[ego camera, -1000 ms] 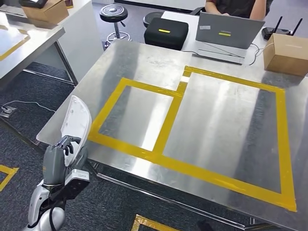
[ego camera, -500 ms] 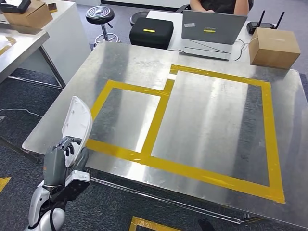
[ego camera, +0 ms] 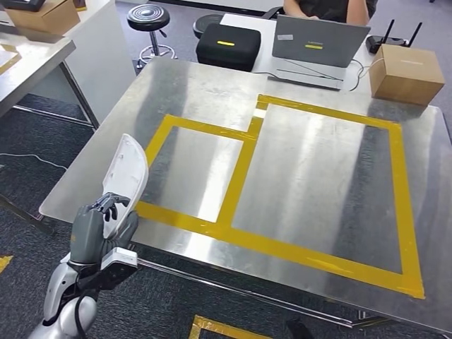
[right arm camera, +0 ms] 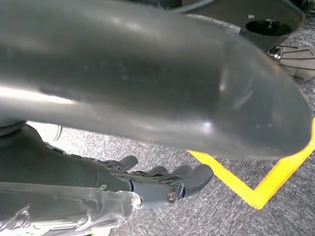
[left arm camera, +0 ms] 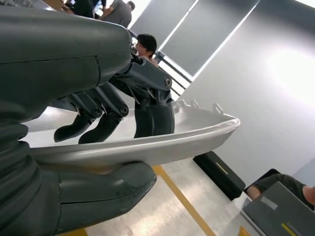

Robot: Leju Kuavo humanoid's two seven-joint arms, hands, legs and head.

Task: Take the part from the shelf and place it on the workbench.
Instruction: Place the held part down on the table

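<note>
Your left hand (ego camera: 99, 229): dark fingers (left arm camera: 148, 105) curl over the white part (ego camera: 125, 176), thumb pressed beneath, so the shell is clamped. The part stands near upright at the near-left edge of the steel worktop (ego camera: 320, 162), just off the yellow tape frame (ego camera: 240, 180), not resting on the metal. Your right hand (right arm camera: 163, 184) hangs over grey carpet, fingers extended, nothing in them. Beyond the worktop: laptop (ego camera: 320, 41), cardboard box (ego camera: 406, 73), black case (ego camera: 228, 46).

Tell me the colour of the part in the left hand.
White: the part gripped by the left hand is a plain white curved shell, best seen in the head view.
</note>
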